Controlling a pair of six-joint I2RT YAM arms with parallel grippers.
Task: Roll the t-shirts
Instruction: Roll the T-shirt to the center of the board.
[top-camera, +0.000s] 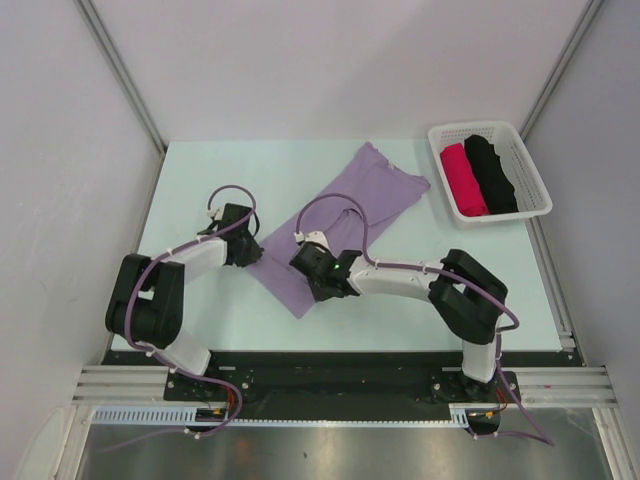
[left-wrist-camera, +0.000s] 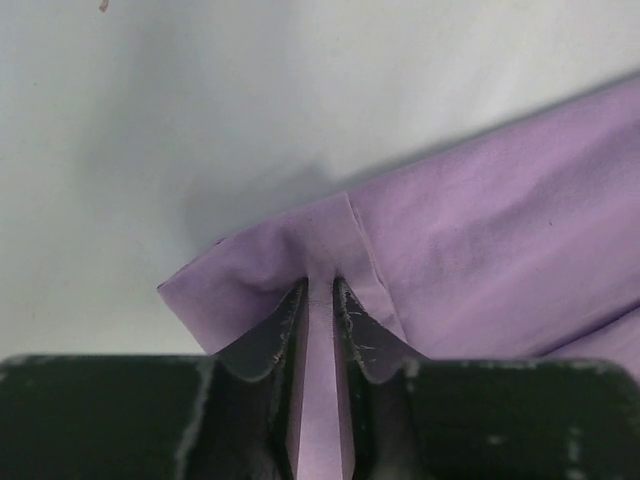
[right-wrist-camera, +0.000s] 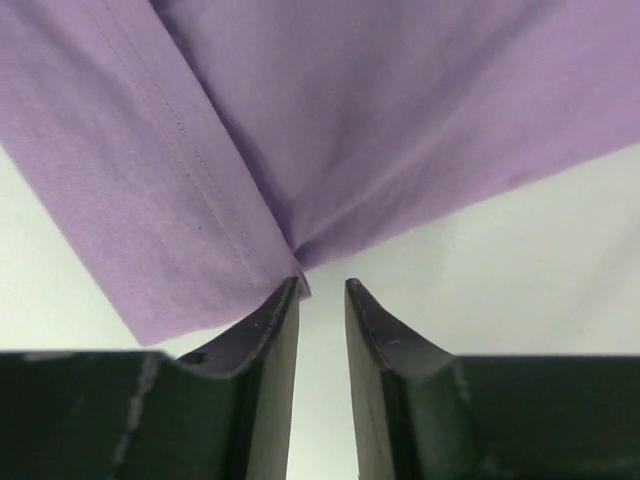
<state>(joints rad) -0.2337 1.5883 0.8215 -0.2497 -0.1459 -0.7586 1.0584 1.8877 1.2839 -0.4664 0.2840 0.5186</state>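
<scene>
A pale mint-green tabletop (top-camera: 230, 170) lies evenly lit, boxed in by plain white walls (top-camera: 340, 60) behind and on both sides, with aluminium posts (top-camera: 120, 70) at its rear corners. Along its near edge run a black plate (top-camera: 340, 365), an aluminium rail (top-camera: 120, 385) and a brushed metal sheet (top-camera: 330, 455).

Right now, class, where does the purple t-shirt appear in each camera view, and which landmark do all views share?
Top external: t-shirt lies diagonally mid-table.
Left wrist: right and centre, a fold pinched in the left gripper.
Right wrist: across the top, its hem reaching the right gripper.
Shared landmark: the pale table.
</scene>
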